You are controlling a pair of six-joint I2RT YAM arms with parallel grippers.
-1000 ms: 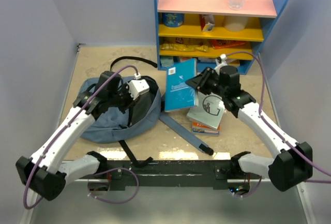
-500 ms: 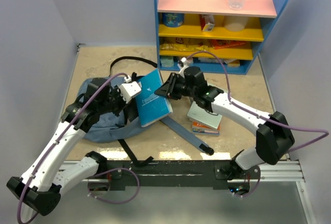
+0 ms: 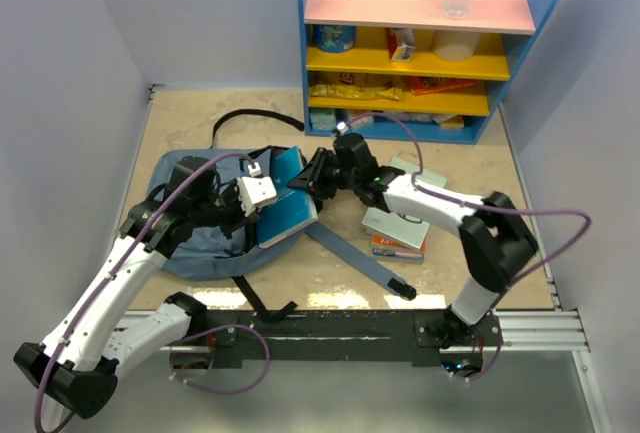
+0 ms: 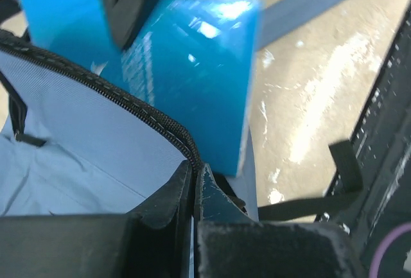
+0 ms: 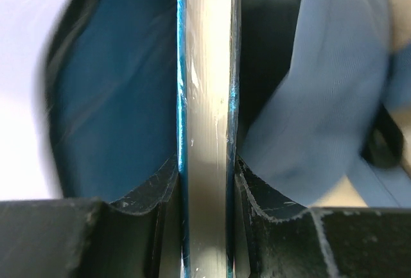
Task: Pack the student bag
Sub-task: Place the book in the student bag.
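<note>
Our large soft grey-blue fabric backpack (image 3: 190,248) lies left on the table (image 3: 450,153), our left gripper (image 4: 194,178) pinched on its zip edge (image 4: 128,108). The thin teal book (image 3: 287,211), moments ago beside it, now enters the opening, clamped in our right gripper (image 3: 310,178), so packing is underway.

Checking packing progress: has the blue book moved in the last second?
Yes. The blue book has gone left, away from the shelf, and now sits at the bag opening, clamped in the right pincer.

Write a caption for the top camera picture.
Right gripper holds a blue book at the open student bag; left gripper pinches its rim.
</note>
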